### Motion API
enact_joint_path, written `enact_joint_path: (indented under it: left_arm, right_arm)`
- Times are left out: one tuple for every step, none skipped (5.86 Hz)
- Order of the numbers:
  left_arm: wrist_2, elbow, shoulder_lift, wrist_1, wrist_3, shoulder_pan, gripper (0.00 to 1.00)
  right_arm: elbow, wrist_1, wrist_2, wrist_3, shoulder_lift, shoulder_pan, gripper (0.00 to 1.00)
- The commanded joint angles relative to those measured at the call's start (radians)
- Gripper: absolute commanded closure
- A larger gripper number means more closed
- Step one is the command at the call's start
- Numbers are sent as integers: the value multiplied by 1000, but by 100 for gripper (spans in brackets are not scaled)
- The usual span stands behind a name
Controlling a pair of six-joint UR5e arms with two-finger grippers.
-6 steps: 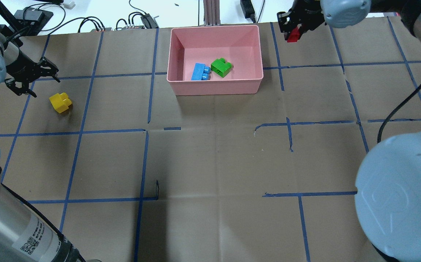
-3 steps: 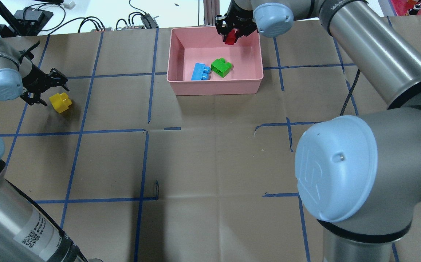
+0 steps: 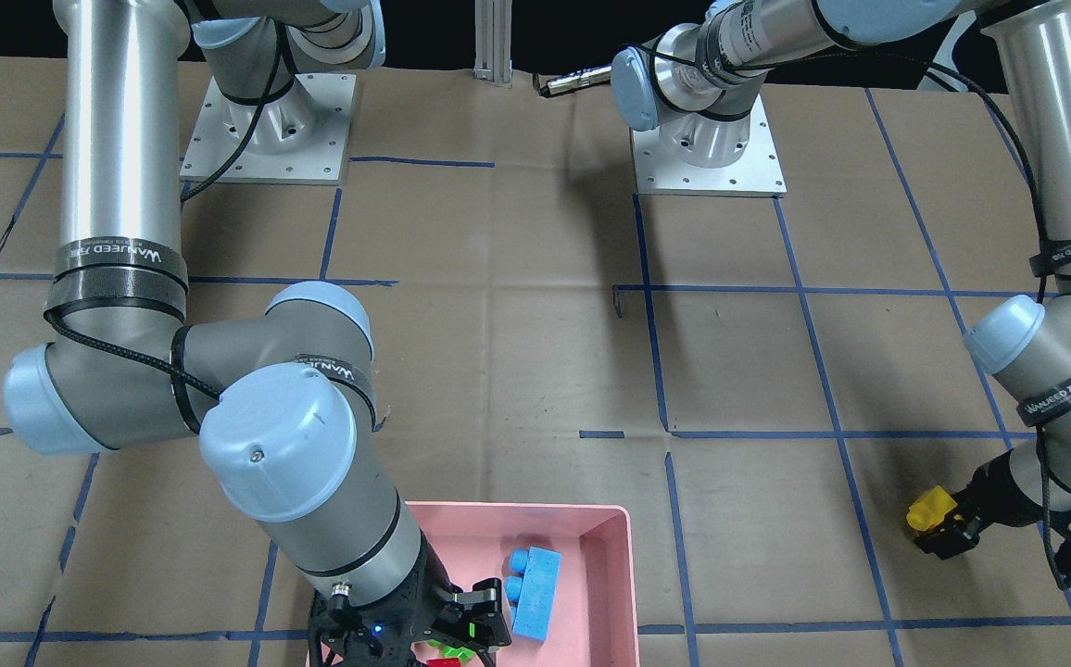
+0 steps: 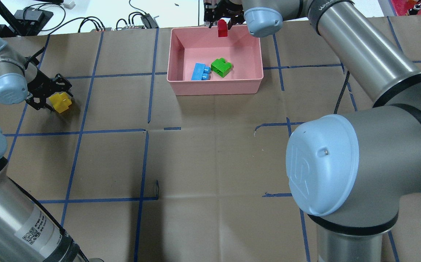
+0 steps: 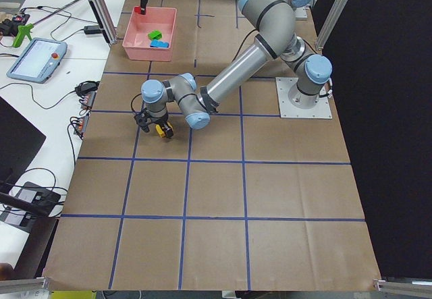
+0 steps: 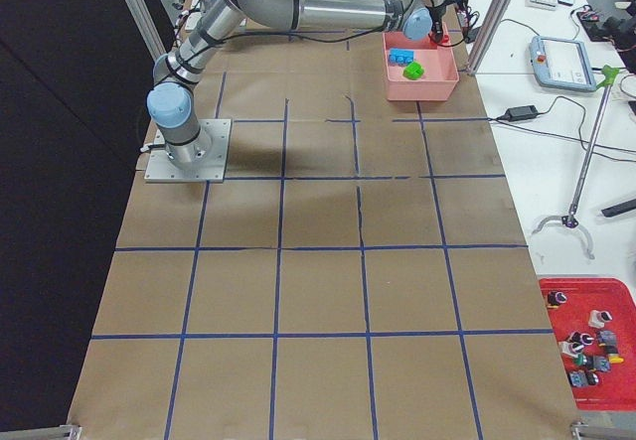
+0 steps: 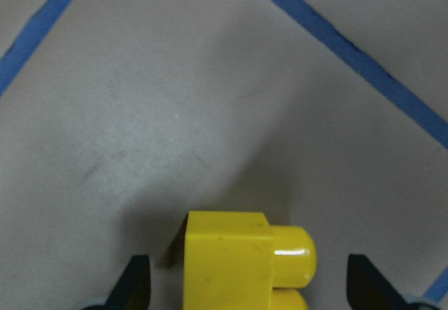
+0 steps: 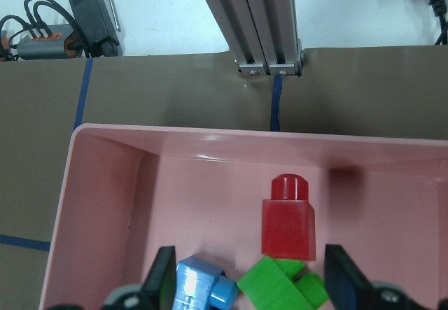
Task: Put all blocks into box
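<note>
While the right gripper (image 8: 252, 275) hangs over the far side of the box (image 4: 214, 87) with its fingers (image 8: 162, 282) spread wide and clamping nothing, the red block (image 8: 288, 219) shows loose between them, and I cannot tell whether it has touched down. That box stands mid-way along the far edge of the worktop (image 4: 214, 163), with the blue block (image 4: 199, 71) and green block (image 4: 220, 67) side by side inside. Near the left edge, the left gripper (image 7: 250, 282) gapes too, 2 fingers straddling the yellow block (image 7: 231, 254) without touching it.
</note>
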Motion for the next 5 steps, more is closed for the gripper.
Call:
enact_joint_path:
  left_arm:
    - [11, 1, 7, -11, 0, 0, 49]
    - [13, 4, 12, -11, 0, 0, 66]
    - [11, 36, 18, -47, 7, 0, 79]
    - [7, 94, 50, -85, 37, -1, 86]
    - [4, 187, 79, -227, 69, -5, 94]
  right_arm:
    - [9, -9, -8, -4, 2, 0, 0]
    - [10, -9, -10, -5, -1, -1, 0]
    - [22, 3, -10, -12, -25, -12, 0]
    - [20, 121, -28, -30, -59, -33, 0]
    - [20, 318, -63, -82, -129, -68, 0]
